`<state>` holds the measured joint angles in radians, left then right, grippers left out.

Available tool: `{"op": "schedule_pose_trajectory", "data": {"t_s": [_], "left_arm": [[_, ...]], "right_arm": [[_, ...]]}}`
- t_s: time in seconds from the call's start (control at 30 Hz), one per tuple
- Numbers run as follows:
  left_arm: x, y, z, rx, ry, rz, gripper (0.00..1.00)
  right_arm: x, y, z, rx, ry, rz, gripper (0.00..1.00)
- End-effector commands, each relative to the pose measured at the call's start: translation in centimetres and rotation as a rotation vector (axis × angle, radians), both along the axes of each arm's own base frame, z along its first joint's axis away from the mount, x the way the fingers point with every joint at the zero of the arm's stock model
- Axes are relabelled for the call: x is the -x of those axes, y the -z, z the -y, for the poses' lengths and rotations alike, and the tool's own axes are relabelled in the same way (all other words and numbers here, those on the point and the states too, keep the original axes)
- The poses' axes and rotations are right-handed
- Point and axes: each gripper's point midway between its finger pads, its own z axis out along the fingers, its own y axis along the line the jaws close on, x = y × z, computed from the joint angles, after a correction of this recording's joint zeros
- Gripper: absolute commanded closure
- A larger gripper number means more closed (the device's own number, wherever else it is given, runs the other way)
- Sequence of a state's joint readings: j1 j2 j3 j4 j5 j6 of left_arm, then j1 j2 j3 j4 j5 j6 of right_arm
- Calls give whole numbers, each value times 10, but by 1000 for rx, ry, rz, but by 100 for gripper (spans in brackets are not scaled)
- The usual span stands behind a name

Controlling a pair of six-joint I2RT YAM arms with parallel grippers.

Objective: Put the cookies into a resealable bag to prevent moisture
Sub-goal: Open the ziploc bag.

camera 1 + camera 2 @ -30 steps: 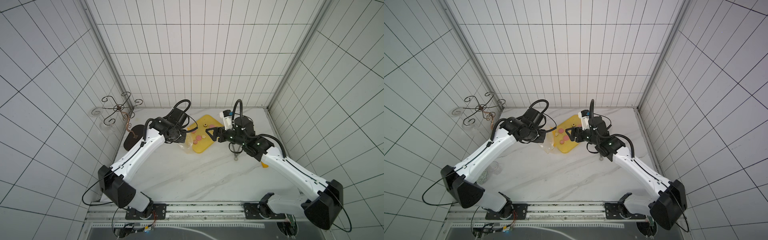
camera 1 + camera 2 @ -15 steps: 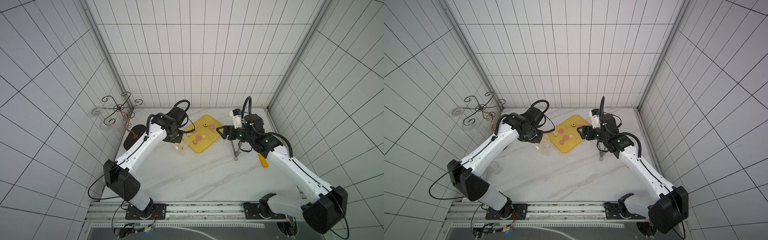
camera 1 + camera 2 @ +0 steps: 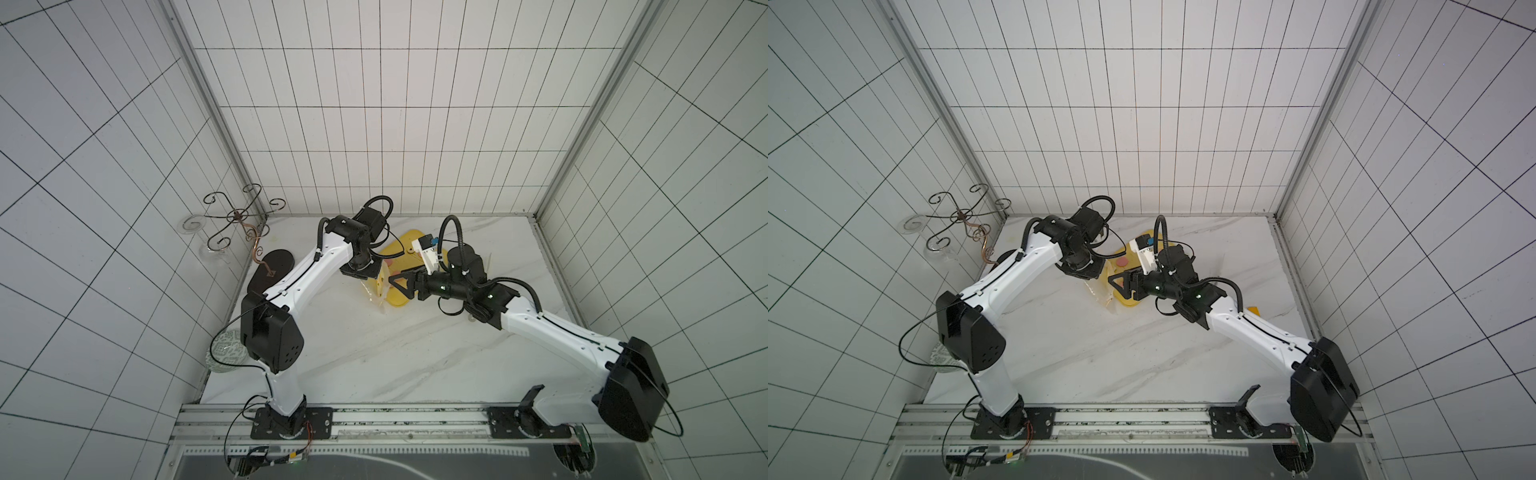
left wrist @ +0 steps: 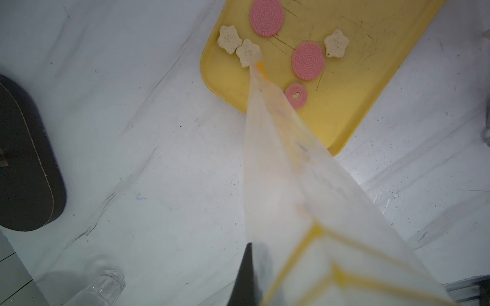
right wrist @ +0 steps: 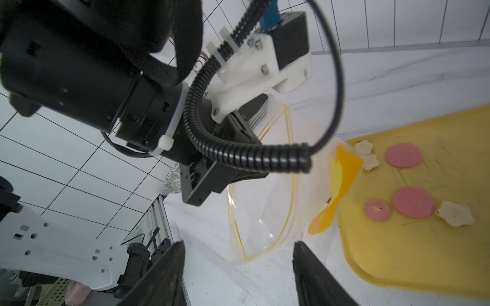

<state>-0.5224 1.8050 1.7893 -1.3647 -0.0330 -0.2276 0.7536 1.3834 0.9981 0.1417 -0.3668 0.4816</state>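
Observation:
The resealable bag is a clear pouch with yellow lines and an orange patch. It hangs from my left gripper, which is shut on its top edge, and its lower corner rests on the yellow tray. The cookies lie on the tray: pink discs and cream stars. My right gripper is open and empty, level with the bag's gaping mouth and just short of it. In both top views the grippers meet over the bag.
A dark oval board and a wire stand stand at the back left. A glass bottle is near the left arm. A patterned round object lies at the table's left edge, and a small orange item under the right arm.
My right gripper has swung back left toward the bag, its jaws a little narrower. The left gripper has carried the bag slightly right toward the tray.

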Motion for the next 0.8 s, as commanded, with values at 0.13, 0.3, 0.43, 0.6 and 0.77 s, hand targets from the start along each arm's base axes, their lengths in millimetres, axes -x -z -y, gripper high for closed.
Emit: {"op": "schedule_pose_trajectory", "data": {"t_s": [0.13,0.3,0.43,0.6,0.77], "left_arm": [[-4,-6,14,75,17,0,100],[-1,-5,15,100,22,-11,100],[1,-6,14,104,27,-13,100],[-5,-17,14,147,10,41,74],[-8,-39,15,283,-40,89,52]], "right_arm": [[-30,37,-15,77,73,19,40],[-36,56,-17,84,96,-32,55],[-41,51,-18,32,104,-67,85],[-35,43,-21,-55,99,-152,100],[-33,52,-18,-96,109,-292,100]]}}
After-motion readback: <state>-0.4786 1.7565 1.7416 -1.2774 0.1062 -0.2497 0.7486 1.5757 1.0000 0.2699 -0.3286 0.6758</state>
